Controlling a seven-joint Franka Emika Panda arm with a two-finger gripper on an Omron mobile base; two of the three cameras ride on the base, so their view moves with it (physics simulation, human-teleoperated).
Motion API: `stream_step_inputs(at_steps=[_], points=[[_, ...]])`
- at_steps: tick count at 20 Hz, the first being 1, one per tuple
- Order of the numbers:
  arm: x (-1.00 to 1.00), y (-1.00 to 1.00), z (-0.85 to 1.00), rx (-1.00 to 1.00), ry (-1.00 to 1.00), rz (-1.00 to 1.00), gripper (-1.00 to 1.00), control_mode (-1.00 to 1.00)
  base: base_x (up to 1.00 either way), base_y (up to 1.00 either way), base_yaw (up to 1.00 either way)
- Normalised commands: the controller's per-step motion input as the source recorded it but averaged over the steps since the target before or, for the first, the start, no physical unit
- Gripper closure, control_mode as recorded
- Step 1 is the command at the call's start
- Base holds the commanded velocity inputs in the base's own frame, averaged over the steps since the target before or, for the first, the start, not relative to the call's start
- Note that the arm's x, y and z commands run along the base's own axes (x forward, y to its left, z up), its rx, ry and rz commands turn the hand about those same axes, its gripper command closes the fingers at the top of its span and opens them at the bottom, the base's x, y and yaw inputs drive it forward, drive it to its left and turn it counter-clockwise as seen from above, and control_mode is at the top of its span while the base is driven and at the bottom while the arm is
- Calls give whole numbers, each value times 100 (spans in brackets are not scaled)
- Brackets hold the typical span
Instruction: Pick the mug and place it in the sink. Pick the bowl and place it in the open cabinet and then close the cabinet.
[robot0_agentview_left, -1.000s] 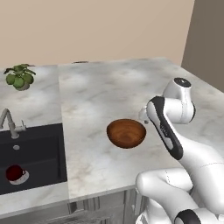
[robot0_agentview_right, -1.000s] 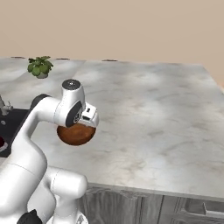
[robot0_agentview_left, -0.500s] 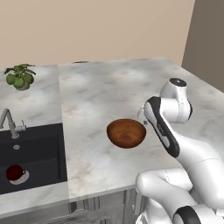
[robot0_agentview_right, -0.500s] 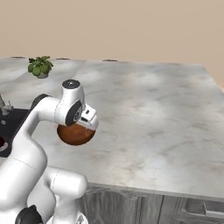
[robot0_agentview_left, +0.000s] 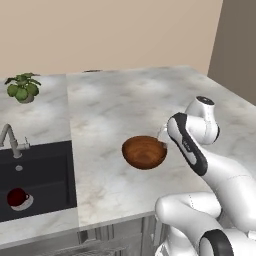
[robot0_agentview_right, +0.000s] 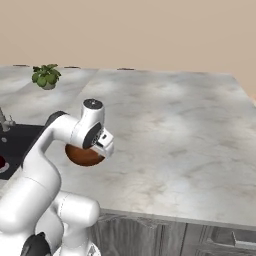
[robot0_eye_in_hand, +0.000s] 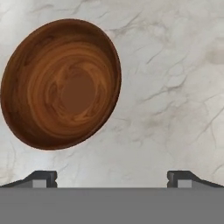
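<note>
One of the two task items looks done: the small dark red rounded mug (robot0_agentview_left: 18, 198) sits low in the large black rectangular sink (robot0_agentview_left: 45, 165), near its front left corner, so judging by that the bowl step is the one in hand. Wide shallow glossy brown wood-look bowl (robot0_agentview_left: 144, 152) rests upright on the grey marble counter (robot0_agentview_left: 115, 105), right of the sink and apart from it, open side up, nothing inside; in the hand view the bowl (robot0_eye_in_hand: 61, 83) sits up and left of the fingers, off-centre, not between them. Pincer (robot0_eye_in_hand: 111, 178) is spread wide and empty, both dark fingertips (robot0_eye_in_hand: 42, 178) over bare marble beside the bowl rim, not touching it. Likely offset on purpose so one finger can go inside the rim and one outside, but can't confirm. White arm is folded tight: elbow up, forearm angled down toward the bowl's right edge, hand (robot0_agentview_right: 103, 142) low just beside the bowl (robot0_agentview_right: 84, 156) and partly covering it in the right base view. Slim silver faucet (robot0_agentview_left: 10, 140) stands at the sink's back edge; small green potted plant (robot0_agentview_left: 22, 87) sits well behind on the counter. Wall cabinet can't be judged from these views.
</note>
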Motion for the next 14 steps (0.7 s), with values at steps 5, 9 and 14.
stream_step_inputs(at_steps=[5, 9, 14], points=[[2, 0, -32, 3, 0, -1, -100, -100, 0, 0, 0], [10, 3, -27, 0, 0, -2, -100, -100, 0, 0, 0], [23, 14, -8, 0, 0, -3, -100, -100, 0, 0, 0]])
